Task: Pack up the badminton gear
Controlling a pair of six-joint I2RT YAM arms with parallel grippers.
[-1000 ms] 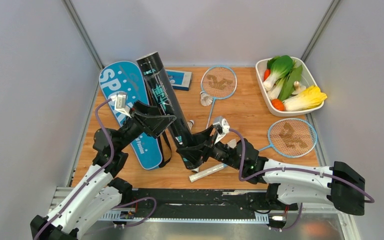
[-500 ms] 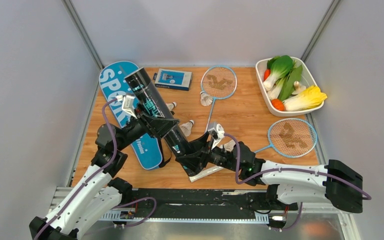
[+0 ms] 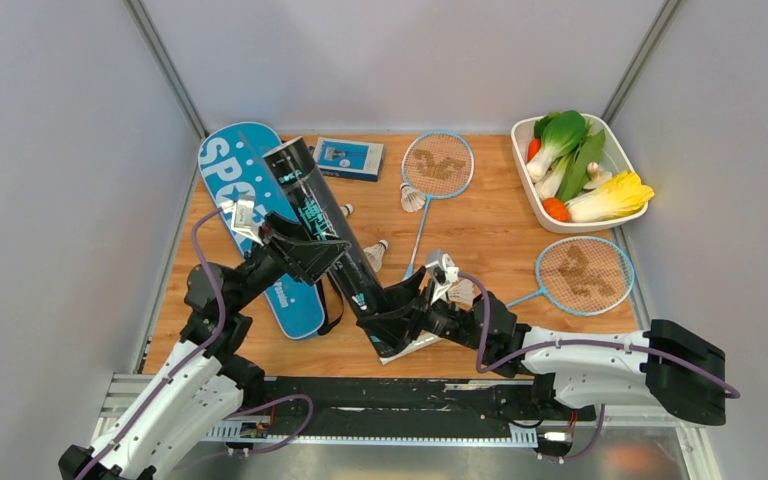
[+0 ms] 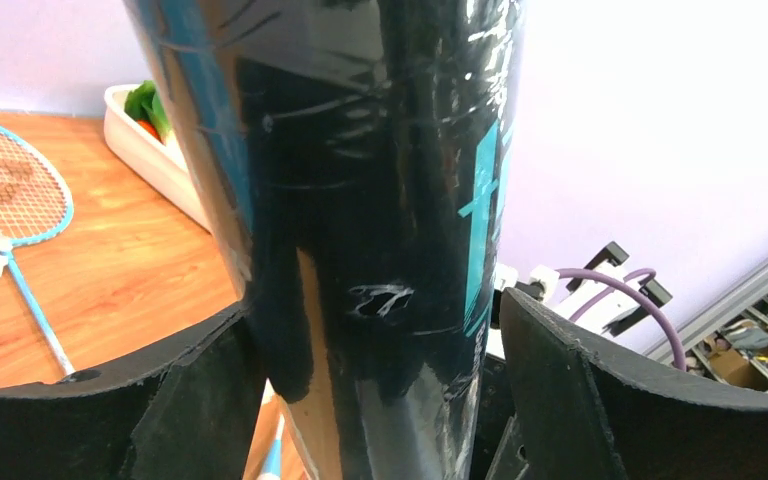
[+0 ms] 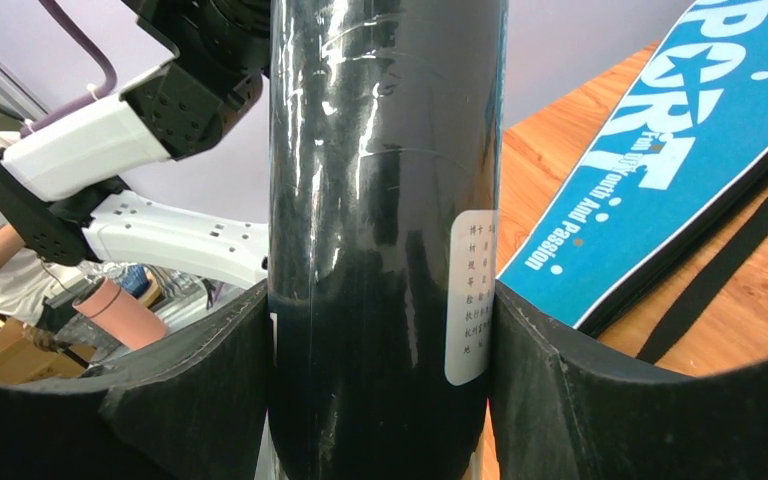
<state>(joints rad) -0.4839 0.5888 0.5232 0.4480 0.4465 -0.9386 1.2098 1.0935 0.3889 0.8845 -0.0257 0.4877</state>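
Only my right hand is gripping the long black tube [image 3: 312, 200]. My left hand [image 3: 310, 255] is still open around its middle, just starting to close, and the left wrist view is showing both fingers beside its glossy sides, not yet pressing. My right hand [image 3: 392, 322] is closing on the lower end, near the front edge of the table [image 3: 480, 235], with its fingers tight on either side of the white label.

The tube is leaning, its upper end pointing toward the far left above the blue "SPORT" racket cover [image 3: 228, 165], which is lying flat on the left of the table.

One light-blue racket [image 3: 437, 165] is resting at the back with a shuttlecock [image 3: 412, 197] just beside its head. The second racket [image 3: 585, 275] is lying on the right. Another shuttlecock [image 3: 375, 255] is sitting just right of the tube, and a third [image 3: 460, 292] is lying close to my right wrist.

A small blue box [image 3: 348, 158] is sitting at the back, and the white tray of vegetables [image 3: 617, 148] is occupying the far right corner.
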